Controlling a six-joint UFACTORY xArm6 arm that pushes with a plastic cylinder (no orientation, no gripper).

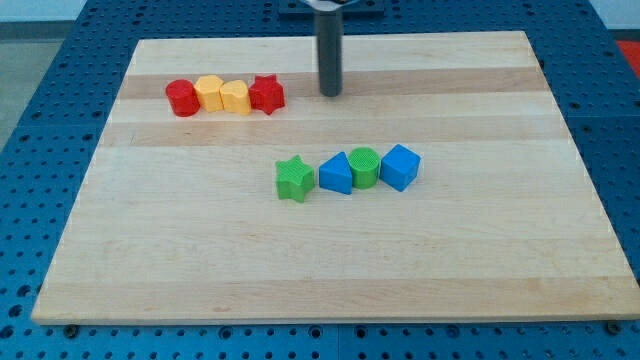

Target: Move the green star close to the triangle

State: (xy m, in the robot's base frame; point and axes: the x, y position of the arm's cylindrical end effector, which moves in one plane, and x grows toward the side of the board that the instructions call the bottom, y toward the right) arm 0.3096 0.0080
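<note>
Currently, camera view: my tip sits near the bench's top edge, about mid-width, touching no block. No gripper on this rig, just a straight dark rod, so no jaw state to tell.

Green star lies near the bench centre, slightly left. Blue triangle is just beside it on the view's right, thin gap or contact, can't tell which. Green cylinder is pressed against the triangle's right side, and the blue cube comes next in the same row.

Second row near the top left corner, all touching: red cylinder, yellow block, another yellow block, red star. Tip is just right of the red star and well above the green star's row.
</note>
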